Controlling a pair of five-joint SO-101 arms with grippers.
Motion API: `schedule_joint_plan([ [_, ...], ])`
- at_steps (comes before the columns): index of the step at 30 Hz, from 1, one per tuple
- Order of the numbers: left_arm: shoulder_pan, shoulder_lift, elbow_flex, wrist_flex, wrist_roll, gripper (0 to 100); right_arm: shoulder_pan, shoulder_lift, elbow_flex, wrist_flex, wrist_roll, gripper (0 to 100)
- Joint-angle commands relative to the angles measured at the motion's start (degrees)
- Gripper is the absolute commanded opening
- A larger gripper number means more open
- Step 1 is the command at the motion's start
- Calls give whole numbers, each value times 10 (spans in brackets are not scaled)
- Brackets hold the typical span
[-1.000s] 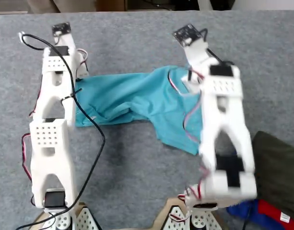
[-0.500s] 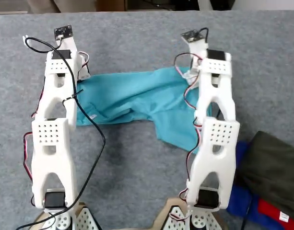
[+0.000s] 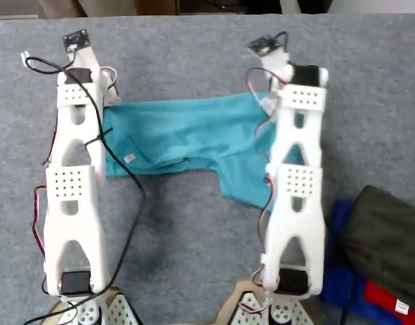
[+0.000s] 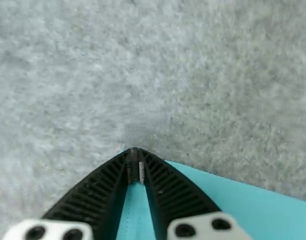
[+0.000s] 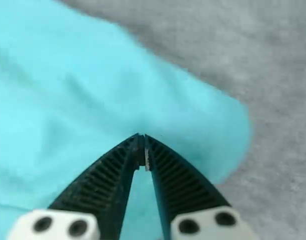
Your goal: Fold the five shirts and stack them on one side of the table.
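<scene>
Shirt (image 3: 187, 132) centre; clothes pile (image 3: 386, 237) near-right

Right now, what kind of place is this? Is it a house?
Probably a robot test bench, though I can't be sure. Two white arms sit at a grey table, the left gripper and right gripper pinch a teal shirt, and more clothes lie piled at one side.

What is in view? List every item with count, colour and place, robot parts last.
teal shirt: 1, teal, spread between the two arms
dark olive garment: 1, olive, top of the pile by the right arm's base
blue garment: 1, blue, under the olive one
red garment: 1, red, at the pile's near edge
table: 1, grey felt-like cover
black cable: 1, black, trailing along the left arm
left arm, right arm: 2, white, side by side
left claw: black, shut on shirt corner
right claw: black, shut on shirt
</scene>
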Motion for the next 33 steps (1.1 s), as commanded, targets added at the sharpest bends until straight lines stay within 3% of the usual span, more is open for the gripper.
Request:
schedule_joint_plan([
  [1, -3, -12, -105, 43, 4, 19, -23, -61, -30, 32, 5, 5],
  [9, 25, -12, -296, 235, -6, 19, -22, -207, -29, 36, -2, 5],
  [12, 37, -21, -280, 278, -37, 19, -11, -258, -7, 36, -15, 5],
  [16, 50, -58, -174, 278, -40, 19, -3, -313, 97, 36, -37, 5],
  [22, 133, -199, 66, 271, -61, 19, 32, -322, 193, 10, -87, 5],
  [28, 155, -233, 150, 199, -60, 19, 45, -284, 163, -8, -78, 5],
  [33, 122, -193, 178, 196, -59, 19, 42, -233, 122, -8, -78, 5],
])
